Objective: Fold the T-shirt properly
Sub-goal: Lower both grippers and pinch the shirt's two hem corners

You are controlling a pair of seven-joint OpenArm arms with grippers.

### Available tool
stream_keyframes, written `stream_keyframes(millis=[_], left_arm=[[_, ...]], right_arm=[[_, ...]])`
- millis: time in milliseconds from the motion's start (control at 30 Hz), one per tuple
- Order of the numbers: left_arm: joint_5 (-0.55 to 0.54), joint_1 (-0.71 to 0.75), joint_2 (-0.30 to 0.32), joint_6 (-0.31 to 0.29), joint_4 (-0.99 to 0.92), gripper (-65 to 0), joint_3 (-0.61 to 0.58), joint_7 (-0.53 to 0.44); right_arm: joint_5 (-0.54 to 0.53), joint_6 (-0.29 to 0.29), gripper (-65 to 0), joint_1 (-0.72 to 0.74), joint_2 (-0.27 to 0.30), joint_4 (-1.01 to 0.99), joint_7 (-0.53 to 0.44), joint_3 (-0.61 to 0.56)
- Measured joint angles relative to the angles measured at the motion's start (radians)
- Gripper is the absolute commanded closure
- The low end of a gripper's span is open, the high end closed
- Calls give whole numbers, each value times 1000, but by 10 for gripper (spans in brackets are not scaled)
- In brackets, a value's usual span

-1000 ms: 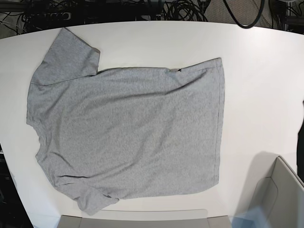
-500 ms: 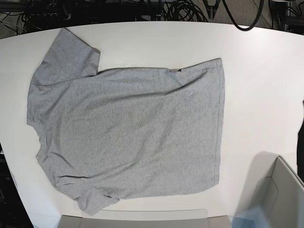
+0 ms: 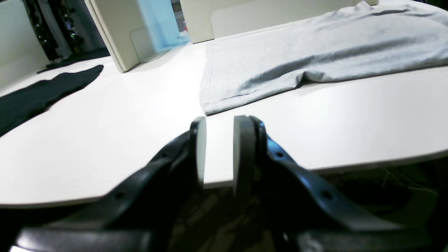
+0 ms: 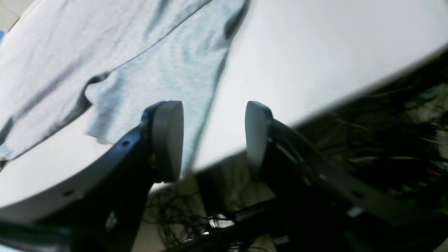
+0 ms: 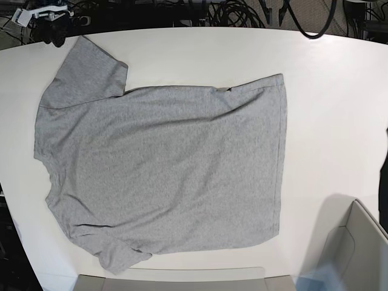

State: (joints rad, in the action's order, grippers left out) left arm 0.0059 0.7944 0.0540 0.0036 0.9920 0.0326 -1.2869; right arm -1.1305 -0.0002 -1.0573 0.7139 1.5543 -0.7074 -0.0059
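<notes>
The heather-grey T-shirt [image 5: 163,163] lies spread flat on the white table [image 5: 339,109], plain side up, with its sleeves to the left and its hem to the right. My right gripper [image 4: 213,140] is open and empty at the table's far edge, just short of the far sleeve [image 4: 168,70]; it shows at the top left of the base view [image 5: 57,35]. My left gripper [image 3: 218,150] is open by a narrow gap and empty, past the far edge and facing the hem corner [image 3: 210,108]. Its tips show at the top of the base view [image 5: 274,13].
A black cloth [image 3: 42,91] lies on the table's right side and shows at the right edge of the base view [image 5: 384,182]. Cream boxes stand at the near right [image 5: 357,254] and near middle [image 5: 182,280]. Cables [image 5: 236,12] hang behind the far edge.
My right gripper has come into the base view at the top left by the far sleeve. My left gripper's tips have appeared at the top edge. The T-shirt has not moved.
</notes>
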Motion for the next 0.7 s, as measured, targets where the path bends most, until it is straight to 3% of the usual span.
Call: stream_keyframes(millis=[167,300,400,600,700], left_arm=[[2,-2,1,0,0,-147,0,12],[2,-2,0,0,0,-147,0,22],[2,-2,1,0,0,-147,0,22],[2,-5,2,0,0,-147,0,23],[2,-5,1,0,0,-147,0,23]], right_arm=[[-8,-4,-288,109,-10,-19,141,-1],[-8,0,-288,205,-74,-80,231,6],[-7,24,-288,263,-93,-128,244,6],[-54,248,-288,309,-220,-133,419,28],[-60,282,-288,318,-272,-129,461,33]])
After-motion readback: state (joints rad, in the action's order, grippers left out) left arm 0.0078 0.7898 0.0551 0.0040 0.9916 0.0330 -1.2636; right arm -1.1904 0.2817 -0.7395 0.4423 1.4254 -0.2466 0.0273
